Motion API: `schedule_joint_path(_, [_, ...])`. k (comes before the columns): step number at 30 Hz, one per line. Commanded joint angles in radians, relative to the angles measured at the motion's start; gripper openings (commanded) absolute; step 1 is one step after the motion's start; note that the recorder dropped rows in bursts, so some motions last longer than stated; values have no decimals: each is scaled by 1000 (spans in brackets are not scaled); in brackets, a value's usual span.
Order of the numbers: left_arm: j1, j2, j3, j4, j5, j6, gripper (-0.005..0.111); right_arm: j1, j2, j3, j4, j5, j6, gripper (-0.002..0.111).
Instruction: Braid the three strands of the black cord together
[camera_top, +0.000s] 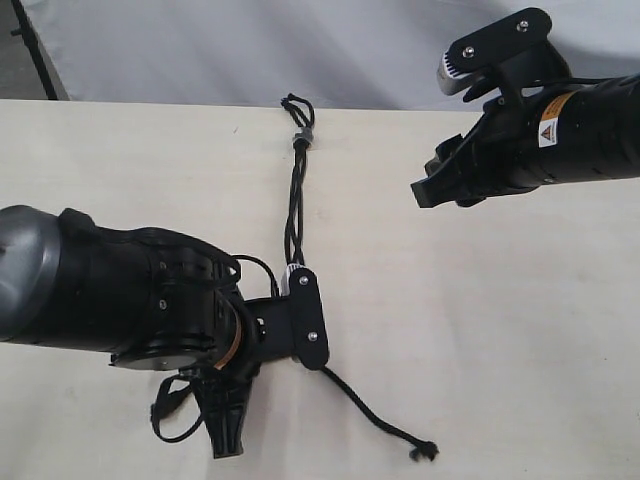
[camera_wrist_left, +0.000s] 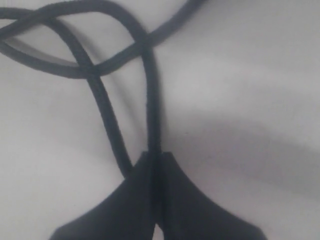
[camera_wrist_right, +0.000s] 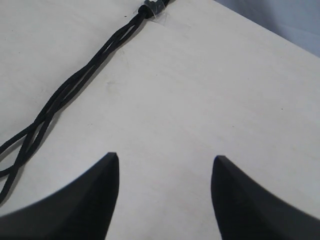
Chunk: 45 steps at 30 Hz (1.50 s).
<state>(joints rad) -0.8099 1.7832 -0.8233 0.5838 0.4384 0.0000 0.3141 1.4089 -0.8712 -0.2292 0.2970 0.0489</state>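
Pale cream table (camera_top: 520, 330), grey-white backdrop (camera_top: 200, 50) behind it. Nothing on the table but the cord (camera_top: 295, 200).

Cord position, exterior view: loop (camera_top: 291, 102) and knot (camera_top: 300, 137) sit at 12 o'clock. The strands (camera_wrist_right: 65, 92) run from there down to mid-table and disappear under my left arm.

Left gripper (camera_wrist_left: 154, 159): jaws closed, pinching one strand (camera_wrist_left: 150, 100) right at the tips. A second strand passes just beside the jaws. In the wrist view a third crosses both of them further out.

Right gripper (camera_wrist_right: 165, 156): jaws apart, holding nothing. It hovers at 2 o'clock, well apart from the cord.

Progress, my read:
- Knot to mid-table: the strands are laid over each other in a few loose crossings. I see it in both the exterior and right wrist views. It's a braid of sorts, slack and uneven.
- One tail (camera_top: 370, 410) runs free toward 5 o'clock, ending in its knotted end (camera_top: 428, 452). No crossings on that stretch.
- I can't place the other two tails. My left arm covers them, and the dark loop at 7 o'clock could be strand or arm cable.

So I'd say it's started and well short of done. The length from mid-table to the ends is left to plait. I'd call the step in hand another crossover, with the left carrying its strand over its neighbour. The right is free to take the next strand but has some way to travel first. The crossings are slack, so I'd expect them to loosen if the cord gets tugged.
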Motion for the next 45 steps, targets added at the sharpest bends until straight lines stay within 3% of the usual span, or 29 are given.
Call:
schedule_joint_path(1, [-2,1,-5,17,6,-8,1,-4,-9,1,1,-7,3,53])
schedule_joint_path(19, [8,-92,-3,10,10,-51,0,-4,-9,1,1,-26,3,53])
schedule_joint_path(33, [258,-37,111,22,-334,-49,0,-4,-9,1,1,-25,7,53])
schedule_joint_path(42, [287,39,116,22,-370,-47,0,-4,-9,1,1,-25,7,53])
schedule_joint_path(45, [287,49,116,-39,-343,-53,0,-4,-9,1,1,-25,7,53])
